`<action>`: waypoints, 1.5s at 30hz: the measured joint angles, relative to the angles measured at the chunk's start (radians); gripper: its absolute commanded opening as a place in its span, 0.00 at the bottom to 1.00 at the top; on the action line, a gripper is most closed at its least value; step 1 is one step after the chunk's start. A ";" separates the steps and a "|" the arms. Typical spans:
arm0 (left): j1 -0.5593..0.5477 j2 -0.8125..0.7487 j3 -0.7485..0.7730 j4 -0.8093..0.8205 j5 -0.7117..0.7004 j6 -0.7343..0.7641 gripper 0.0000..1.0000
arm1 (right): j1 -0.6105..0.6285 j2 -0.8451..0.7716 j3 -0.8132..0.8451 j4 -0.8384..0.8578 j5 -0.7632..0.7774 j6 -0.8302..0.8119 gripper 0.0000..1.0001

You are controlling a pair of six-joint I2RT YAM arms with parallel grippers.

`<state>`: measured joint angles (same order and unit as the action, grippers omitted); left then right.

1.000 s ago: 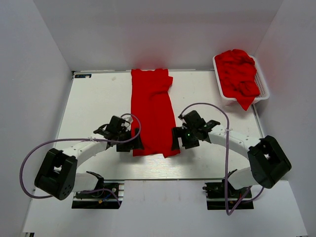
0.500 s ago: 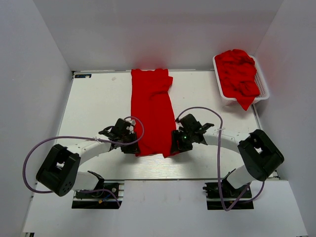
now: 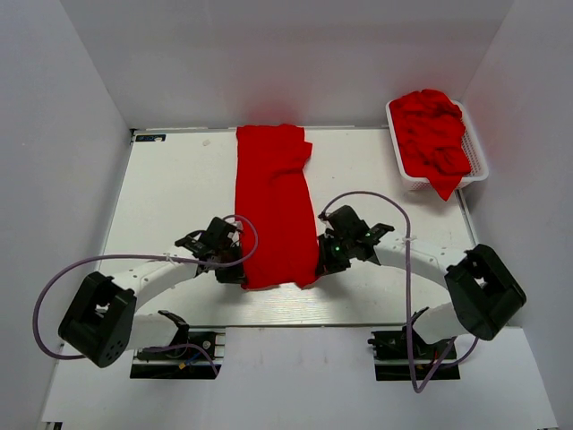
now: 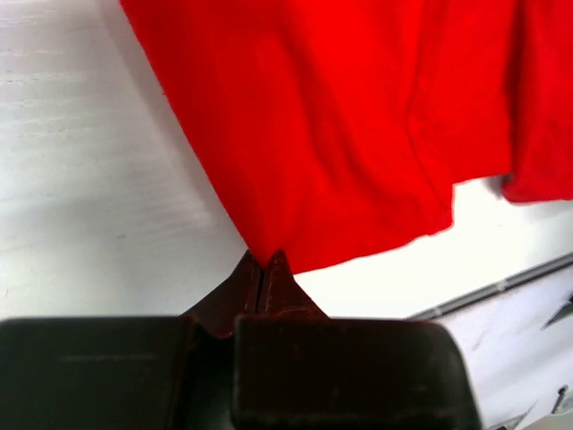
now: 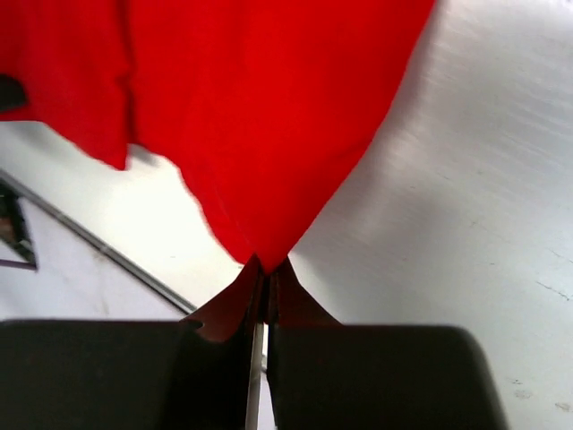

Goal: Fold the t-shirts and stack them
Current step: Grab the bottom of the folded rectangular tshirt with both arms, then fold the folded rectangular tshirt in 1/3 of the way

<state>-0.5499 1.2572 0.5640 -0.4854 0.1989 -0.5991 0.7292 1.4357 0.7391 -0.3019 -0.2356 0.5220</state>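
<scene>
Both claws snapped shut since earlier frame. Now left gripper (image 3: 238, 271) pinches t-shirt (image 3: 273, 206) hem corner, right gripper (image 3: 320, 262) pinches opposite hem corner. Shirt lies flat, well left of white basket (image 3: 480, 154). Risk: bite only at fabric tip; uneven lift pulls corner out, skews fold.

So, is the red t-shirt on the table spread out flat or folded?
Folded lengthwise: the t-shirt lies as a long narrow strip, and the left wrist view shows overlapping layers at its near hem.
</scene>
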 measured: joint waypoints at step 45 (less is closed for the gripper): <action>0.279 0.737 1.010 -0.105 -0.185 0.102 0.00 | -0.223 0.706 1.151 -0.297 0.105 -0.190 0.00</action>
<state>-0.2710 1.9938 1.5738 -0.5907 0.0139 -0.4969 0.5060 2.1418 1.8896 -0.5991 -0.1307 0.3321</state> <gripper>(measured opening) 0.020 0.024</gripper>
